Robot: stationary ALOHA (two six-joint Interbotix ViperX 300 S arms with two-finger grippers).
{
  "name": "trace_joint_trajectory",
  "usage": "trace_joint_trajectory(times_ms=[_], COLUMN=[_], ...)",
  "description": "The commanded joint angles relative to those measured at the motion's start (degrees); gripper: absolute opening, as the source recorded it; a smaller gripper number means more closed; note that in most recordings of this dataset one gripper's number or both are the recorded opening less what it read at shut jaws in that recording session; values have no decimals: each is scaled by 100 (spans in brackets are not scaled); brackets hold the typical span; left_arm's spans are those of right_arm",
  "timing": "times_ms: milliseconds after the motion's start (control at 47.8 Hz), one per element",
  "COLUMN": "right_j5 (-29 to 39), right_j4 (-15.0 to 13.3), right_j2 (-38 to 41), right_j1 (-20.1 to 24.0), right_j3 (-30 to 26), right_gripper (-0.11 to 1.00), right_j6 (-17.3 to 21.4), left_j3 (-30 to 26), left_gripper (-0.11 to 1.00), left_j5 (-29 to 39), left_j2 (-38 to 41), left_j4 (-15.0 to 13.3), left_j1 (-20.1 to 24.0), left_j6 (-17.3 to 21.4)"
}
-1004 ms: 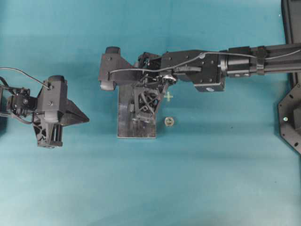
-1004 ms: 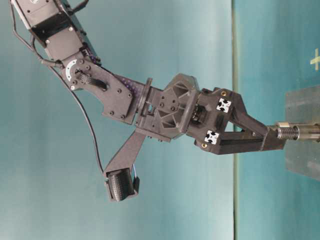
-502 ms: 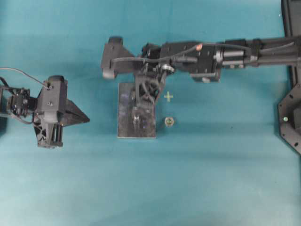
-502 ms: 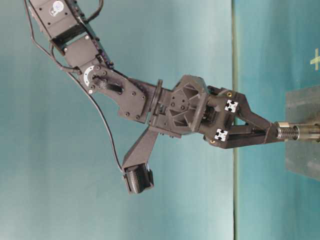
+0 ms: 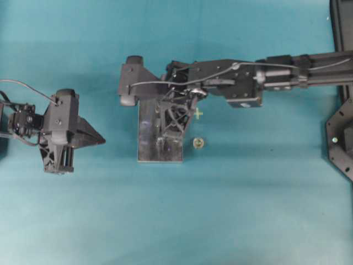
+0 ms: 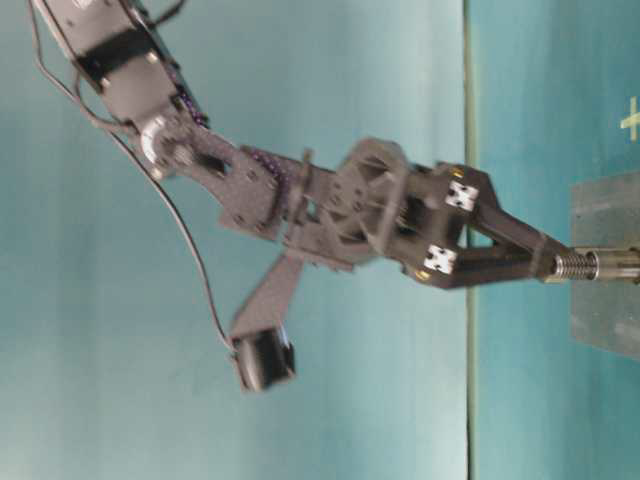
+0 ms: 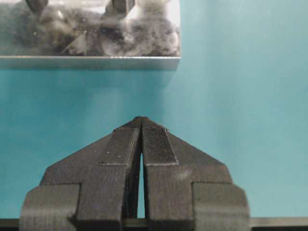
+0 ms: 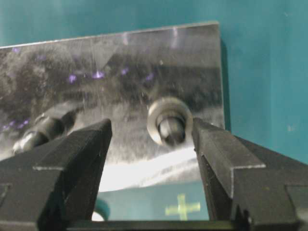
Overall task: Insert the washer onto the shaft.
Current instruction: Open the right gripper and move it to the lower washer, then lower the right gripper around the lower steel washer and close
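Overhead: teal table [image 5: 248,210], steel plate [image 5: 146,141] central; right tool [image 8: 151,139] spread, left tool [image 7: 141,144] pressed together.

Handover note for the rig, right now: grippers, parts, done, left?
Left gripper: shut, empty, parked off to the side of the plate.
Right gripper: jaws open, straddling the shaft without gripping anything.
Washer: ringed around the shaft tip on the plate; the table-level view shows it by the threads.
Done: washer looks threaded on.
Left: check it is seated, retract the right arm. Small round part lies beside the plate.
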Motion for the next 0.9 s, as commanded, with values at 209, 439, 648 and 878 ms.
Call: trace_joint_trajectory(times_ms=[209,439,648,878], right_j5=[-44,-211,-483,-914], right_j4=[44,35,44,44], right_j2=[-712,-1011,-1046,-1002], right_j1=[70,334,659,756], right_j3=[431,967,1406,1775], right_gripper=[68,68,68,68], right_j6=[237,598,729,1107], left_j3=[-123,-123,-123,-114], left_gripper=[0,0,0,0], left_j5=[-53,-53,-88,-141], left_j2=[-35,-35,-35,-35], left_j4=[18,9,9,9], left_j1=[-44,-44,-44,-44], left_j6=[-9,-9,-9,-18])
